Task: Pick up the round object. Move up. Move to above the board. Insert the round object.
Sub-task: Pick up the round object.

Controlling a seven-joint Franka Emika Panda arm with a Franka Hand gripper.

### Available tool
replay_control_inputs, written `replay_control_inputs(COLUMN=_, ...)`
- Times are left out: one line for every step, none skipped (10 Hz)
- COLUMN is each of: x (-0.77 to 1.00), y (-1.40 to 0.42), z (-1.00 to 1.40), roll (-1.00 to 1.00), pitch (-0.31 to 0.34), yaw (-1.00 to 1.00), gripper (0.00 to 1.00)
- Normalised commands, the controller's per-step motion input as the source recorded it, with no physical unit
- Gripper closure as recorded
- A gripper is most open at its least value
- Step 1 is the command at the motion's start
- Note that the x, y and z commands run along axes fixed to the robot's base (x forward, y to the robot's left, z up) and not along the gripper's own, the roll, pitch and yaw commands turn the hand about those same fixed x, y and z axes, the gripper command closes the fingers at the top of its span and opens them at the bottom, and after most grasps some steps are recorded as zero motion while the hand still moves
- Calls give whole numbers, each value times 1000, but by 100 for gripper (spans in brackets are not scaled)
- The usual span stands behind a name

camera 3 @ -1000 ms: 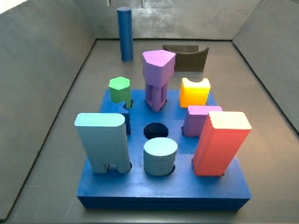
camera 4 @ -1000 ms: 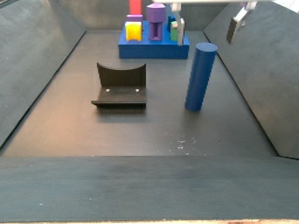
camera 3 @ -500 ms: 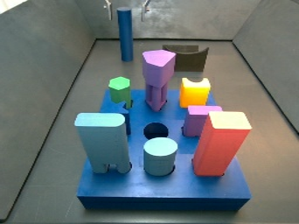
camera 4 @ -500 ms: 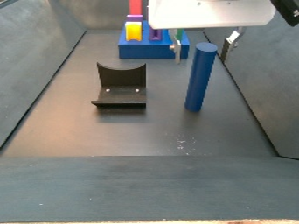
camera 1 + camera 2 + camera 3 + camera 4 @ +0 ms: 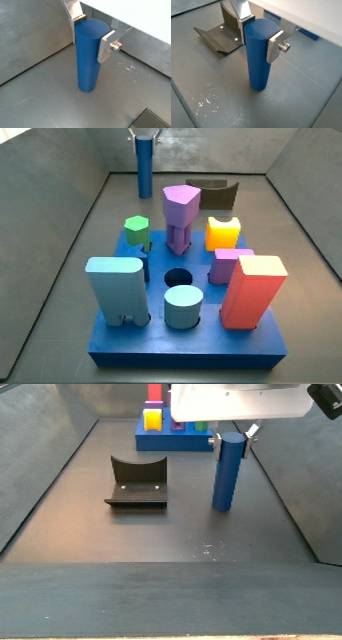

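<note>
Blue dominates: one peg (image 5: 143,168), tall, slim and dark blue, stands upright on the dark floor (image 5: 147,534) at the far end of the bin, and one bright blue board (image 5: 187,343) sits well apart from it at the near end in a side view. Counted left to right on the board in that view: a pale teal block (image 5: 115,288), a green hexagonal peg (image 5: 136,230), a blue star-shaped peg, a short pale blue-grey cylinder (image 5: 183,306), a tall purple peg (image 5: 181,218), a yellow peg (image 5: 222,232), a small violet peg (image 5: 227,263) and a red-orange block (image 5: 254,291), eight in all. One round dark hole (image 5: 178,278) lies open between them, just behind the short cylinder.

One dark fixture (image 5: 138,482) stands on the floor, left of the peg in a side view and apart from it.

One end effector (image 5: 256,31) reaches down from above over the peg's top. Its two silver fingers (image 5: 275,46) straddle the upper part of the peg, one on each side, as both wrist views show. The plates lie close against the peg's sides, but I cannot tell whether they press on it or merely flank it. The peg's foot rests on the floor, upright, with the white arm housing (image 5: 238,398) directly above it.
</note>
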Motion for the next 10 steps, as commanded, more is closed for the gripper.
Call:
replay_control_inputs(x=0, y=0, z=0, roll=0, pitch=0, yaw=0, gripper=100)
replay_control_inputs(x=0, y=0, z=0, roll=0, pitch=0, yaw=0, gripper=100)
replay_control_inputs(x=0, y=0, z=0, roll=0, pitch=0, yaw=0, gripper=100)
replay_control_inputs(x=0, y=0, z=0, roll=0, pitch=0, yaw=0, gripper=100)
replay_control_inputs(x=0, y=0, z=0, roll=0, pitch=0, yaw=0, gripper=100)
replay_control_inputs(x=0, y=0, z=0, roll=0, pitch=0, yaw=0, gripper=100)
replay_control_inputs(x=0, y=0, z=0, roll=0, pitch=0, yaw=0, gripper=100)
replay_control_inputs(x=0, y=0, z=0, roll=0, pitch=0, yaw=0, gripper=100)
replay_control_inputs(x=0, y=0, z=0, roll=0, pitch=0, yaw=0, gripper=100)
replay_control_inputs(x=0, y=0, z=0, roll=0, pitch=0, yaw=0, gripper=100)
